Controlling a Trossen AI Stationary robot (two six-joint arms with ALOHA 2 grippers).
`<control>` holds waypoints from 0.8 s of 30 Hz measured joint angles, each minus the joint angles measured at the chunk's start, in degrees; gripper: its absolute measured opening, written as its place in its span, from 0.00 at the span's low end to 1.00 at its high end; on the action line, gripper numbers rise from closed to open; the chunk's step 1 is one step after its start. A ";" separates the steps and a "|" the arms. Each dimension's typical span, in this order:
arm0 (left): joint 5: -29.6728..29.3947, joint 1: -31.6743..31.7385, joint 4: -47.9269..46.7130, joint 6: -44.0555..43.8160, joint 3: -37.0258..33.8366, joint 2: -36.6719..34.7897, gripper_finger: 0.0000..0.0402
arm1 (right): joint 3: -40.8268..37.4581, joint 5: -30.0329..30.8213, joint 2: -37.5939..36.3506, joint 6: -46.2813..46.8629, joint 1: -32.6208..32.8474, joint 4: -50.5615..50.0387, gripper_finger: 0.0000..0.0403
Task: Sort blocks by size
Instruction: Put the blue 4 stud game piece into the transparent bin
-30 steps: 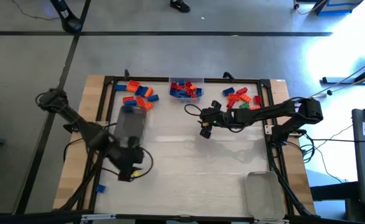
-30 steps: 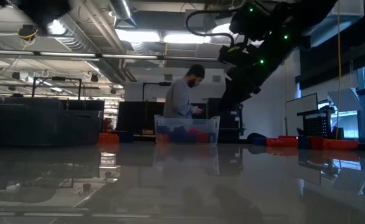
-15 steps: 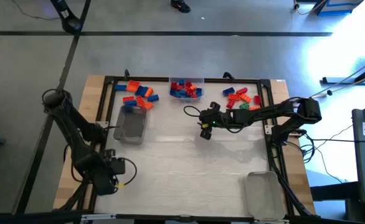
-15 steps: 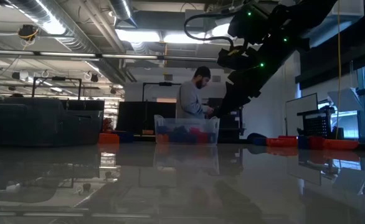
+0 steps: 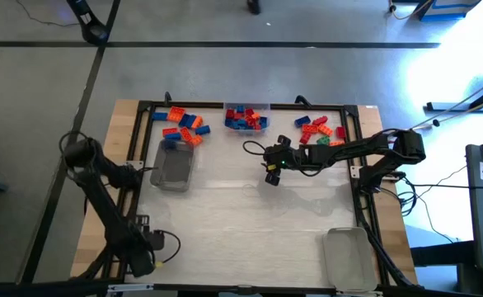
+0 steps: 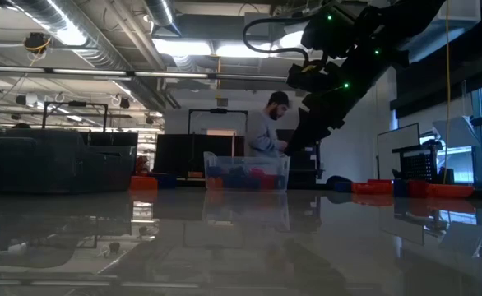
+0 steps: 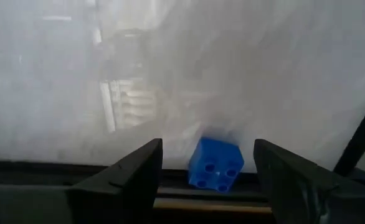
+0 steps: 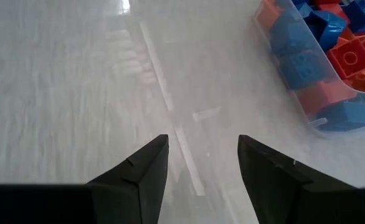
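Blocks: small studded plastic bricks in red, orange, blue and a little green, lying in three lots along the table's far edge: a loose heap at far left (image 5: 182, 124), a heap at far right (image 5: 320, 130), and a batch in the clear tray between them (image 5: 246, 118). They are too many and too small for me to count.
Stray block: one single blue studded cube (image 7: 215, 163), just ahead of my left fingers, at the table's near-left edge.
Clear plastic trays: three. One filled at far centre (image 5: 263, 108), one near the left heap (image 5: 174, 167), one at the near-right corner (image 5: 346, 256).
My left gripper (image 7: 207, 180): jaws wide apart, holding nothing, low at the near-left corner; a second ago this arm was beside the left tray and has since swung back toward the table's edge.
My right gripper (image 8: 201, 165): jaws parted, empty, hovering over bare table just short of the filled tray; unmoved since earlier.
Person (image 6: 267, 136): standing behind the table, now further right than before.
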 joint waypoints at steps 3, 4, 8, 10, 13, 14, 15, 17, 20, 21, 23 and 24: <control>1.71 -0.85 0.02 0.97 0.00 2.03 0.60 | 0.00 -0.04 0.00 0.00 0.00 0.02 0.48; 2.51 -1.14 -0.07 1.10 0.00 2.58 0.60 | 0.00 -0.04 0.00 0.00 0.00 0.01 0.48; 5.23 -2.30 0.81 0.06 0.00 4.47 0.60 | 0.00 -0.05 0.00 0.02 0.00 0.07 0.48; 5.32 -2.90 1.45 0.07 0.00 5.02 0.60 | 0.00 -0.05 0.00 0.04 0.00 0.09 0.48; 5.43 -3.75 1.24 -0.17 -0.28 6.04 0.60 | 0.00 -0.04 0.00 0.07 0.00 0.10 0.48; 5.45 -4.05 0.94 -0.21 -0.28 6.49 0.60 | 0.00 -0.05 0.00 0.08 0.00 0.19 0.48; 5.45 -4.31 0.96 -0.19 -0.31 6.94 0.60 | 0.00 -0.05 0.00 0.09 0.00 0.22 0.48; 5.42 -4.54 1.12 -0.05 -0.32 7.53 0.60 | 0.00 -0.05 0.00 0.11 0.00 0.20 0.48; 4.70 -4.52 1.09 -0.03 -0.31 8.32 0.60 | 0.00 -0.04 0.00 0.11 0.00 0.24 0.48; 4.57 -4.52 1.09 -0.13 -0.33 8.59 0.59 | 0.00 -0.03 0.00 0.11 0.00 0.30 0.48; 4.51 -4.52 1.11 -0.13 -0.31 8.85 0.57 | 0.00 -0.05 0.00 0.11 0.00 0.37 0.48; 4.55 -4.52 1.15 -0.06 -0.31 8.96 0.55 | 0.00 -0.04 0.00 0.11 0.00 0.44 0.48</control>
